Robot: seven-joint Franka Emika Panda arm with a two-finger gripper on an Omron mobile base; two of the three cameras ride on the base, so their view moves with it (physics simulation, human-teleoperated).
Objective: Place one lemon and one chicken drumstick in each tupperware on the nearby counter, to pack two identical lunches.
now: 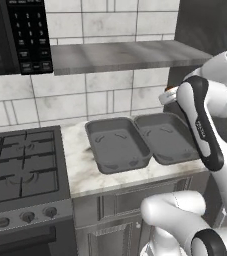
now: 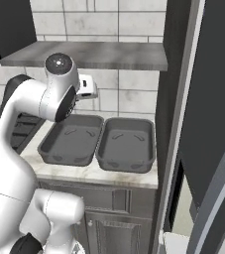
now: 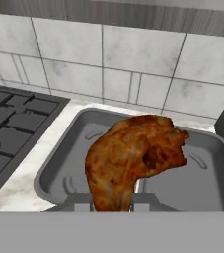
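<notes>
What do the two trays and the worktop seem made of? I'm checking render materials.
The two tupperware trays look like matte dark grey plastic, given their soft, dull highlights. The counter looks like polished pale marble, given its grey veining. Both are guesses.

In the hand view the drumstick (image 3: pixel 133 160) covered the middle of one tray (image 3: pixel 59 168) and its thin end was cut off below. The arm hid the right tray's (image 1: pixel 167 136) corner.

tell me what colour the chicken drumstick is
Reddish-brown with darker roasted patches; the chicken drumstick shows best in the hand view.
</notes>
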